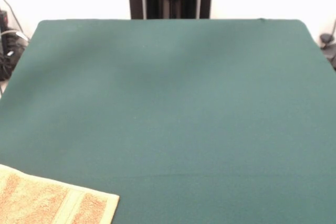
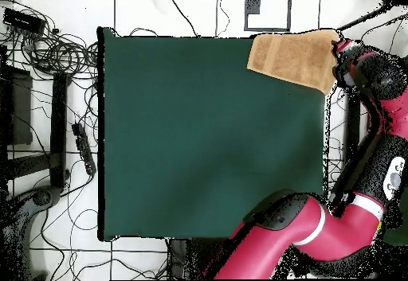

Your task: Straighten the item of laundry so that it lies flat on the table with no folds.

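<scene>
One towel (image 2: 293, 59), one table (image 2: 207, 150), one arm (image 2: 319, 230). That's all you've got in play.

In the overhead view the towel is in the upper right of the frame, on the table's top right corner, and its right end reaches the table edge or slightly past it. Its long axis runs roughly left-right, tilted a little clockwise, so the lower edge slants down toward the right. It looks mostly flat there.

In the front view the towel (image 1: 52, 200) shows only in the lower left corner, cut off by the frame. A paler stripe runs across it near its right end.

The arm curves up the right side of the overhead frame, off the table. The gripper (image 2: 344, 55) is at the towel's right end. You can't tell from either view whether it is wide, narrow or pinching cloth.
</scene>
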